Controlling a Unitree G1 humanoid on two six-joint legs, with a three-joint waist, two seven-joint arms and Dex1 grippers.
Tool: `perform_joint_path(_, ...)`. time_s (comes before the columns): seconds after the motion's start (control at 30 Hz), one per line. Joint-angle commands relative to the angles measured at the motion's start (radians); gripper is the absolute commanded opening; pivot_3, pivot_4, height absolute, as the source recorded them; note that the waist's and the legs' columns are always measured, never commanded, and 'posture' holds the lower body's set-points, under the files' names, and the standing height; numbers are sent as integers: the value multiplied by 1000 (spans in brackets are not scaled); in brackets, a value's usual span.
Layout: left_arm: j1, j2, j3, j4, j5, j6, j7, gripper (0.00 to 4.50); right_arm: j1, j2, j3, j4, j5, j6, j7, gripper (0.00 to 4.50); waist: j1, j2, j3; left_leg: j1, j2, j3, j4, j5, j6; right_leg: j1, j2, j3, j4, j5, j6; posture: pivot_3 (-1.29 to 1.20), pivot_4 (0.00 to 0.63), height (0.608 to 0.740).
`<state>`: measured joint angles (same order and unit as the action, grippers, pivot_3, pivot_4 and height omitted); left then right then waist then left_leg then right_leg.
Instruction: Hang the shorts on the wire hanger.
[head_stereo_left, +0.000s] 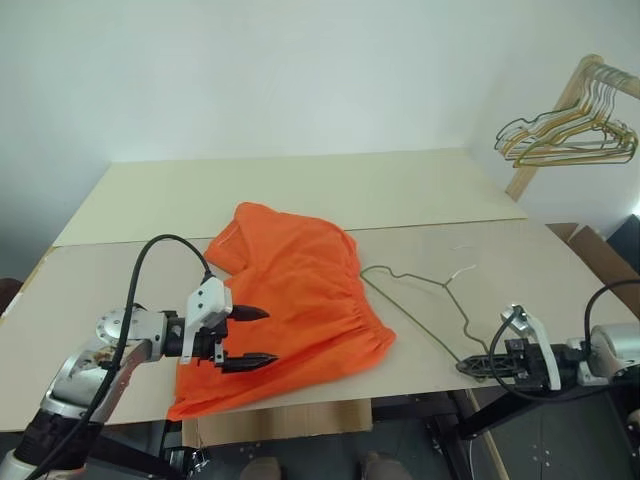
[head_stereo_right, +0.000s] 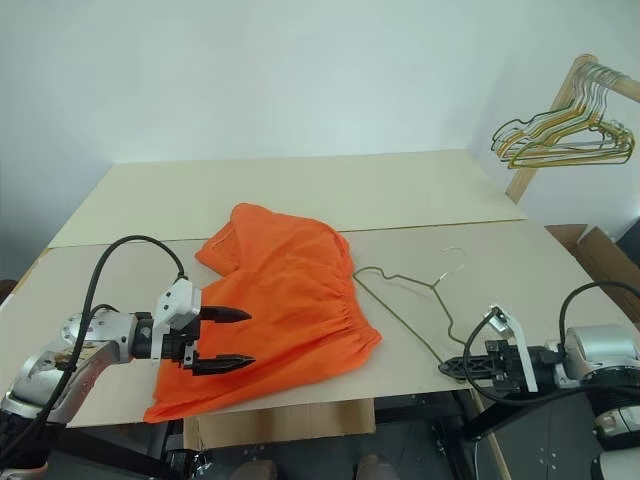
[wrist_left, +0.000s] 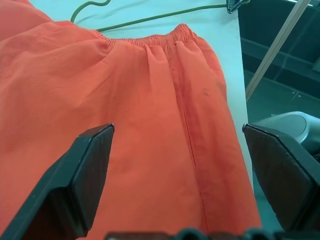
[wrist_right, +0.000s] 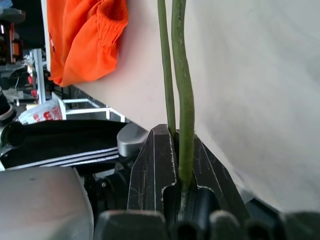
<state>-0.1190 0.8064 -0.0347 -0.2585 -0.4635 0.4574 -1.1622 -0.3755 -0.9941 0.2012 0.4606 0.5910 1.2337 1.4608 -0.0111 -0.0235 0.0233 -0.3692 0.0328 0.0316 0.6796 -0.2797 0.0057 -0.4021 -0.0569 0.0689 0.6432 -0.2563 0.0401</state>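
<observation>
- Table (head_stereo_left: 300, 190): a pale board surface carrying both task items; its near edge runs just below both sets of fingers.
- Shorts (head_stereo_left: 290, 300): bright orange, spread flat, lying under and ahead of the left fingers; the gathered waistband faces the hanger and ends just short of its wire, and one leg hem reaches the near table edge.
- Rack of spare hangers (head_stereo_left: 570, 135): a bunch of gold and dark wire hangers on a wooden frame, well apart from both sets of fingers, beyond the right ones; it does not obstruct the work.
- Wire hanger (head_stereo_left: 425, 300): thin olive-grey wire lying flat, stretching away from the right fingers toward the waistband; its hook points to the far side of the table.
- Left gripper (head_stereo_left: 243, 338): fingers spread wide, hovering over the near half of the shorts and holding nothing.
- Right gripper (head_stereo_right: 462, 367): fingers pressed together on the near corner of the hanger; in the right wrist view two strands of wire run out from between them.
- Step in hand, as a judgement: the hanger seems secured and the shorts not yet grasped. The left fingers would do well to close on a waistband fold, not on loose mid-fabric, so the cloth lifts evenly.
- Obstacle, as a judgement: the flat hanger leaves no gap for threading a leg until its free end is raised.
</observation>
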Motion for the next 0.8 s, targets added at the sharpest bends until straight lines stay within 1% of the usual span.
perform_joint_path(0.03, -10, 12, 3, -26, 15, -25, -1, 4468, 16, -47, 18, -125, 38, 22, 74, 0, 0, 0, 0, 0, 0, 0, 0, 0, 0, 0, 0, 0, 0, 0, 0, 34, 0, 740)
perform_joint_path(0.17, -12, 8, -1, -18, 28, -31, 2, 4468, 31, -65, 14, -177, 71, 28, 118, 0, -1, 0, 0, 0, 0, 0, 0, 0, 0, 0, 0, 0, 0, 0, 0, 39, 0, 740)
perform_joint_path(0.37, 4, 1, -1, -19, 45, -40, 9, 4468, -9, -42, -47, -78, 108, 49, 125, 0, 3, 0, 0, 0, 0, 0, 0, 0, 0, 0, 0, 0, 0, 0, 0, 46, 0, 740)
perform_joint_path(0.43, 13, 2, -6, -21, 54, -46, 13, 4468, -17, -43, -39, -77, 113, 58, 132, 0, 3, 0, 0, 0, 0, 0, 0, 0, 0, 0, 0, 0, 0, 0, 0, 47, 0, 740)
perform_joint_path(0.53, 21, 6, -17, -18, 71, -55, 14, 4468, -10, -40, 20, -122, 111, 52, 151, 0, 4, 0, 0, 0, 0, 0, 0, 0, 0, 0, 1, 0, 1, 0, 0, 43, 0, 740)
perform_joint_path(0.57, 20, 8, -23, -15, 79, -59, 12, 4468, -22, -20, 41, -113, 92, 49, 130, 0, 4, 0, 0, 0, 0, 0, 0, 0, 0, 0, 1, 0, 1, 0, 0, 41, 0, 740)
perform_joint_path(0.67, 12, 8, -41, -1, 103, -70, 9, 4468, -101, 49, 83, 0, 33, 19, 100, 0, -3, 0, 0, 1, 1, 0, 1, 0, 0, 0, 1, 0, 1, 0, 0, 47, 0, 740)
perform_joint_path(0.8, 6, 5, -45, 8, 113, -74, 7, 4468, -229, 115, 98, 135, -22, 27, 75, 0, -1, 0, 0, 1, 0, 0, 1, 0, 0, 0, 1, 0, 2, 1, 0, 55, 0, 740)
